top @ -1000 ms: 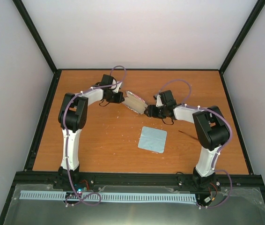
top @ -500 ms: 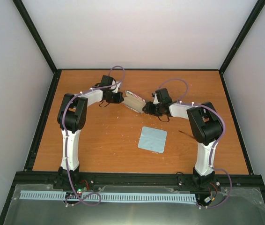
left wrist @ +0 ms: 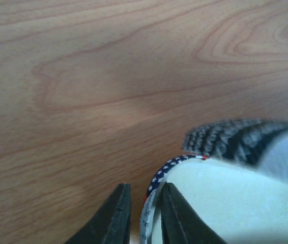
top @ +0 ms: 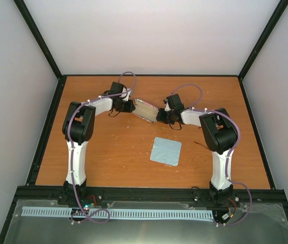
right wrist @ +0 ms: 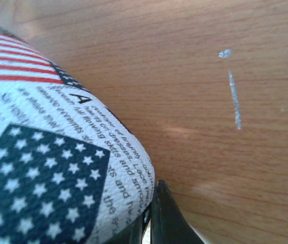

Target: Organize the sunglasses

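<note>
The oval flag-patterned case (top: 145,110) lies open at mid-table, its cream lining (left wrist: 225,198) facing up. My left gripper (top: 130,107) is at its left end, the fingers (left wrist: 118,213) slightly apart around the starred rim (left wrist: 156,180), so the left gripper (left wrist: 144,185) stands open. My right gripper (top: 160,118) is at the case's right end. In the right wrist view the right gripper (right wrist: 146,223) is shut on the edge of the case (right wrist: 42,168). Of the sunglasses only a thin dark sliver (top: 197,143) shows beside the right arm.
A light blue square cloth (top: 166,151) lies flat in front of the case, nearer the arm bases. Black frame rails (top: 47,127) border the wooden table (top: 108,152) on all sides. A whitish scratch (right wrist: 234,96) marks the wood by the right gripper.
My right gripper has slid left onto the case's right end and shut there. My left gripper's fingers have eased apart around the rim. The case has barely moved.
</note>
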You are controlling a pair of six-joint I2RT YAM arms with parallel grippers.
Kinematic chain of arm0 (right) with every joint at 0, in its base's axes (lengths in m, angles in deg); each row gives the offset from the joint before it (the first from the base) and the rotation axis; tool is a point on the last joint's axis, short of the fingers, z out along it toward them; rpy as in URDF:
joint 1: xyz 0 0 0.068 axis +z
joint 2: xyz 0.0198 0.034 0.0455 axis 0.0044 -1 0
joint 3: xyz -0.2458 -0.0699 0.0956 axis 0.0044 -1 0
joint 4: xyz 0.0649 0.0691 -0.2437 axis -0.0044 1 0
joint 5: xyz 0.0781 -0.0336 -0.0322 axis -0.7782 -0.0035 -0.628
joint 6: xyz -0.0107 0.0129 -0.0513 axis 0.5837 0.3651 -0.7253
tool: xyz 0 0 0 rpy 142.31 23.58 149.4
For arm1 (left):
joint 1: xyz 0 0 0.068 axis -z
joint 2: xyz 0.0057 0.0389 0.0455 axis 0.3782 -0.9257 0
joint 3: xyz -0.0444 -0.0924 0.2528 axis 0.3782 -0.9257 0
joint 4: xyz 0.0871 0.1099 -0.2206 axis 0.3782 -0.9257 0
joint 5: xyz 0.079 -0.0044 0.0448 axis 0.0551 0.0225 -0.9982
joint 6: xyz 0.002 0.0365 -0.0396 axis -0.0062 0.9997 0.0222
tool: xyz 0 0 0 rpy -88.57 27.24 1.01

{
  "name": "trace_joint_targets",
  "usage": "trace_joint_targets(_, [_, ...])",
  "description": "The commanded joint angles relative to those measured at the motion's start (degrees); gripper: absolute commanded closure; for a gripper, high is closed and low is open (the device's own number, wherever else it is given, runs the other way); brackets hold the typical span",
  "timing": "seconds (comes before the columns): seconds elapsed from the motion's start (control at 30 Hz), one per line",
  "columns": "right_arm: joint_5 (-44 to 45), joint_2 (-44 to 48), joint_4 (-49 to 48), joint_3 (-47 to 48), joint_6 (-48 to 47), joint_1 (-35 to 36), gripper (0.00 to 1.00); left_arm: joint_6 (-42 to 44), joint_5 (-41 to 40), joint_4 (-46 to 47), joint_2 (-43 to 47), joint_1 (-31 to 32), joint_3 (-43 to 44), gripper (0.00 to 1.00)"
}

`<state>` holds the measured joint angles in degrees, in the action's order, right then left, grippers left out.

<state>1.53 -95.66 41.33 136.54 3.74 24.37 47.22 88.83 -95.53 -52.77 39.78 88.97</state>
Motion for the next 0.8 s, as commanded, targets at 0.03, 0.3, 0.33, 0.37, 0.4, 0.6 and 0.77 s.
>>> trace_joint_targets(0.03, [1.98, -1.21, 3.17, 1.71, -2.73, 0.47, 0.97, 1.2, -1.67, -0.04, 1.57, 0.79, -0.45, 0.63])
trace_joint_targets(0.3, [4.47, -1.61, 13.17, 7.95, -13.72, -2.26, 0.97, 8.04, -4.56, 0.21, 6.9, -1.43, -0.8, 0.3])
trace_joint_targets(0.33, [4.36, -1.94, 14.75, 9.0, -15.32, -2.91, 0.97, 9.32, -4.54, 0.81, 8.24, -2.09, -1.81, 0.3])
trace_joint_targets(0.37, [4.38, -2.35, 16.36, 10.13, -16.86, -3.48, 0.97, 10.32, -4.48, 1.18, 9.4, -2.76, -2.88, 0.3])
trace_joint_targets(0.4, [4.2, -2.76, 17.9, 11.29, -18.57, -3.91, 0.97, 11.36, -4.41, 1.6, 10.55, -3.48, -4.14, 0.3])
trace_joint_targets(0.6, [4.44, -7.4, 26.02, 18.91, -28.61, -4.58, 0.97, 14.64, -4.33, 3.63, 14.52, -8.99, -10.03, 0.32])
trace_joint_targets(0.77, [1.88, -11.59, 29.76, 22.33, -32.56, -4.68, 0.96, 14.73, -2.85, 3.73, 14.88, -12.45, -11.73, 0.33])
